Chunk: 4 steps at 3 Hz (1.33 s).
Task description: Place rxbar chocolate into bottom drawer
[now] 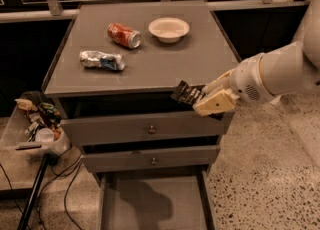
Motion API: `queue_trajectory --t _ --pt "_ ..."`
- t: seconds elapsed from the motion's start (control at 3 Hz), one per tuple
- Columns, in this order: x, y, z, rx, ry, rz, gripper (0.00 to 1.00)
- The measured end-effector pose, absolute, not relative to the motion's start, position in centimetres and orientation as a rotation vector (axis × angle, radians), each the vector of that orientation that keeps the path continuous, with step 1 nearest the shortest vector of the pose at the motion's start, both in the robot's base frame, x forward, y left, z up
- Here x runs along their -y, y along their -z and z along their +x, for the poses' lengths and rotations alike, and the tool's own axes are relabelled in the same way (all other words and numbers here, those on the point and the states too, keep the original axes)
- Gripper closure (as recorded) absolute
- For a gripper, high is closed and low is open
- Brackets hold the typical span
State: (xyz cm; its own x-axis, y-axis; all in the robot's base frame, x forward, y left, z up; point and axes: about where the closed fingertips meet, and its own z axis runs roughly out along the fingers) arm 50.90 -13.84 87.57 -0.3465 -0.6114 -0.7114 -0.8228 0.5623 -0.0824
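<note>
My gripper is shut on the rxbar chocolate, a flat black wrapper with pale stripes. It holds the bar in the air just past the front right edge of the cabinet top, still a little higher than the top. The bottom drawer is pulled out below, a wide grey tray with a flat floor, to the lower left of the gripper. My white arm comes in from the right.
On the cabinet top lie a red soda can, a crushed silver-blue can and a white bowl. Two upper drawers with round knobs are closed. A bin of clutter and cables stand at the left.
</note>
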Motion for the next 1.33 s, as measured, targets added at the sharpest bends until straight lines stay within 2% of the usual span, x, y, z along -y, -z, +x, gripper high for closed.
queue_trajectory --t 1.0,1.33 --pt "10.8 -76.5 48.5 -2.196 -0.450 -1.179 1.00" --pt "10.8 -76.5 48.5 -2.196 -0.450 -1.178 1.00"
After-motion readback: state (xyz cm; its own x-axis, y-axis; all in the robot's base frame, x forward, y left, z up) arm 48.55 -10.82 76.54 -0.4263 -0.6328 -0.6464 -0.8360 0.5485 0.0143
